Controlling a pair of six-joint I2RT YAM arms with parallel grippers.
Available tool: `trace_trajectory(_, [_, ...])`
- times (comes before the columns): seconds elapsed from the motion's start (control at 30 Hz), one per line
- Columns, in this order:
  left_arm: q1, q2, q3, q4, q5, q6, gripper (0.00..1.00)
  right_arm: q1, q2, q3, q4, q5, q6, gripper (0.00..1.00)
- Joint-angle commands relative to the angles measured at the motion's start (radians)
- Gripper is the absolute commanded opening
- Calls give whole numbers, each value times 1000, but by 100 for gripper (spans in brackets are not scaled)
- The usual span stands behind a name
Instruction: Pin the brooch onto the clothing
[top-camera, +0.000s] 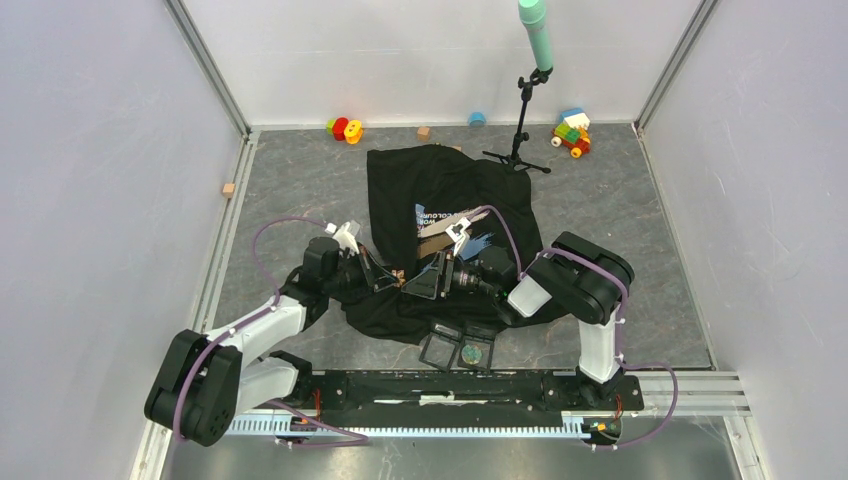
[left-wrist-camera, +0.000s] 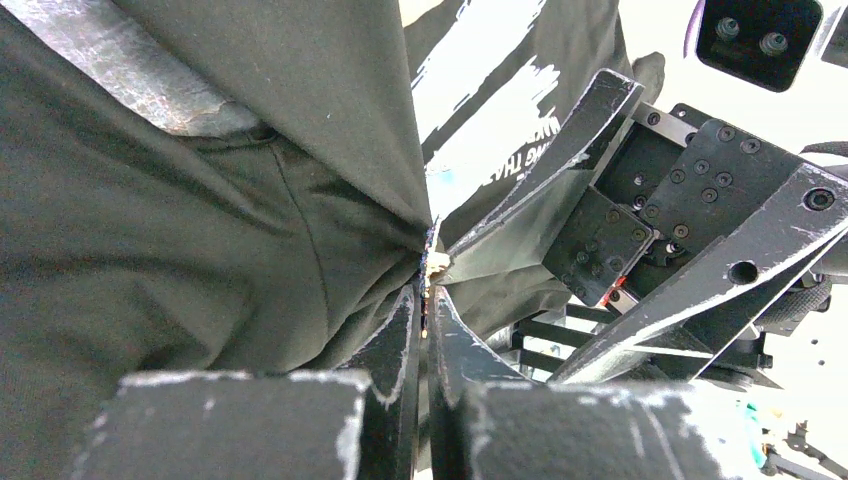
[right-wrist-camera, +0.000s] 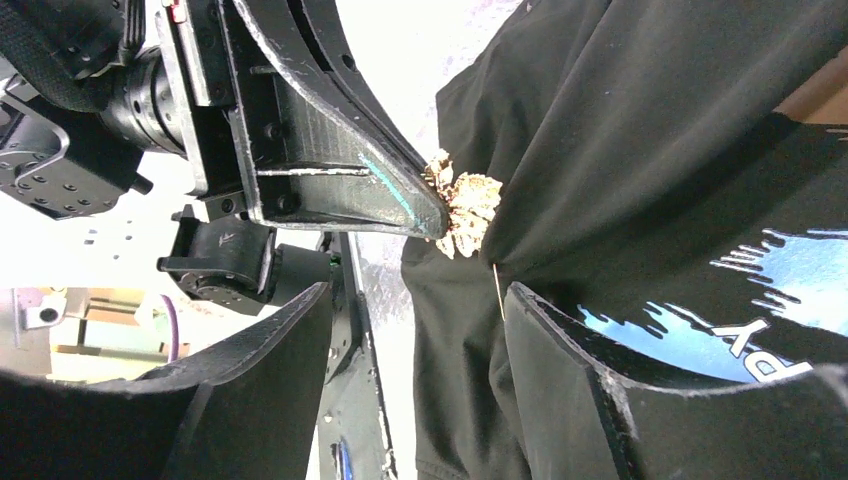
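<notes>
Left gripper (left-wrist-camera: 427, 292): nearest item in its own wrist view. Fingers are pressed together, pinching the brooch (right-wrist-camera: 465, 205) at their tips.

Brooch: small, gold, ragged-edged. It is held against a raised fold of the clothing (right-wrist-camera: 640, 140). A thin pale line just below it looks like the pin shaft, lying along the cloth. Whether it has pierced the fabric cannot be told.

Clothing: black T-shirt with blue and white print. It lies crumpled on the table (top-camera: 650, 210) between the two arms and is bunched up where the grippers meet.

Right gripper (right-wrist-camera: 420, 300): jaws spread wide, holding nothing. One finger sits on each side of the fold, just under the brooch.

Step in hand: judged to be the pinning itself, with the brooch at the fabric but not confirmed fastened.

Next move: likely calls for the right gripper to close on the fold and hold it taut. The left gripper can then drive the pin through a thin pleat and back out, without tearing the cloth or dropping the brooch.

Periphery:
- Two small clear cases (top-camera: 457, 351) near the arm bases.
- Toy blocks (top-camera: 345, 128) along the back wall.
- Microphone stand (top-camera: 525, 110) behind the shirt.
</notes>
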Motion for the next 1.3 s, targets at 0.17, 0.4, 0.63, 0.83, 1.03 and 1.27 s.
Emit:
trace_trajectory(0.17, [1,-5,-12,41,30,-13,2,-2,-27,10,101,-36,55,66])
trace_trajectory(0.4, [-1,6,-12,44,48,4,2,-2,-27,23,98,-36,62,66])
trace_trajectory(0.63, [-12,2,-6,6,15,43,2,-1,-41,30,64,-38,57,65])
trace_trajectory(0.83, [-24,9,-1,-1,4,56,2,4,-32,39,90,-43,87,65])
trace_trajectory(1.03, [-36,17,3,4,6,61,2,9,-31,49,87,-40,91,64])
trace_trajectory(1.27, [-43,29,2,10,5,63,2,14,-36,54,71,-33,88,64])
